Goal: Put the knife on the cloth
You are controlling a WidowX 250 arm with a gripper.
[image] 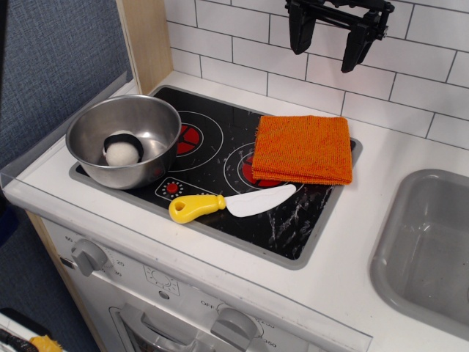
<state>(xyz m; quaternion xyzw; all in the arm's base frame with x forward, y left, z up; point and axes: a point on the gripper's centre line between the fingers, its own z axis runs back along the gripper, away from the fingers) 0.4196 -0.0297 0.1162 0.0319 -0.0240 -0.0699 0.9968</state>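
Note:
The knife (227,203) lies flat on the black stovetop near its front edge, yellow handle to the left, white blade pointing right towards the cloth. The folded orange cloth (303,149) lies on the stove's back right part, just behind the blade tip. My gripper (326,45) hangs high above the cloth's far edge, in front of the tiled wall. Its two black fingers (299,38) are spread apart and hold nothing.
A steel bowl (124,141) with a white and black item inside stands on the stove's left side. A grey sink (429,246) is at the right. White tiled wall behind; a wooden panel at back left. Knobs line the front.

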